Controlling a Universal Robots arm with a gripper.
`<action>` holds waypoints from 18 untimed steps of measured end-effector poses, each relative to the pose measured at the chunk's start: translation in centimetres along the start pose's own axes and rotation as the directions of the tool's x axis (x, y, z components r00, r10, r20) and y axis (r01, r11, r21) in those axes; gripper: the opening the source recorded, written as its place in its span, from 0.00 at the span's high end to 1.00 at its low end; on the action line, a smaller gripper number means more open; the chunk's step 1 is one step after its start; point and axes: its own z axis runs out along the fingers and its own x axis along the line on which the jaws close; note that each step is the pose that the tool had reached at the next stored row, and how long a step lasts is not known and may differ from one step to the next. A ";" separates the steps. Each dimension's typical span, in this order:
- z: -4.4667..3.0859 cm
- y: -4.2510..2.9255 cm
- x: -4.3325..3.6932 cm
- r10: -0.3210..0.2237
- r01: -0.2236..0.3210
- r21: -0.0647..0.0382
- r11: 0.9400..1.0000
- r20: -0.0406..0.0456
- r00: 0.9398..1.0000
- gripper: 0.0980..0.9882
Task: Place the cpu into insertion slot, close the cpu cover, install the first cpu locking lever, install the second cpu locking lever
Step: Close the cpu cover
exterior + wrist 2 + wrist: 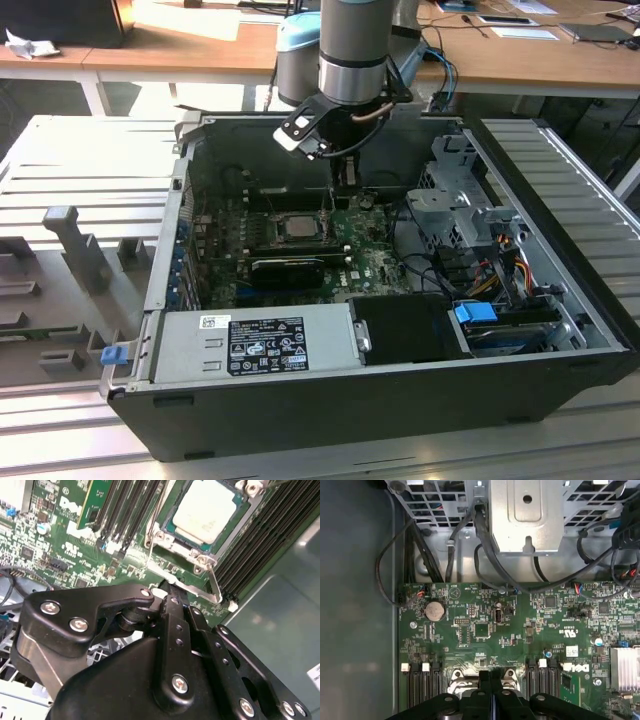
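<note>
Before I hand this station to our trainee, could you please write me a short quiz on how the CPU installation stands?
1. True or false: the cpu already lies in its socket, with the cpu cover down around it.
2. The gripper has its fingertips nearest to: A the power supply, B a cpu locking lever, C the coin cell battery.
3. In the first wrist view, are the gripper's jaws open or shut?

Key: 1 false; 2 B; 3 shut.
</note>
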 end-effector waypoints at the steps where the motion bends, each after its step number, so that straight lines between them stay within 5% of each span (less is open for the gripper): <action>1: -0.01 -0.26 -0.01 0.000 0.000 0.000 1.000 0.000 1.000 0.99; 5: 0.04 -1.43 -0.02 0.000 0.000 0.000 1.000 0.000 1.000 0.99; 8: 0.65 -1.61 -0.02 0.000 0.000 0.000 1.000 0.000 1.000 0.99; 12: 1.82 -1.80 -0.02 -0.065 0.065 0.000 0.998 -0.003 0.998 0.99; 14: 2.11 -3.14 -0.05 -0.070 0.070 0.000 0.998 -0.003 0.998 0.99; 18: 2.22 -3.63 -0.05 -0.070 0.070 0.000 0.998 -0.003 0.998 0.99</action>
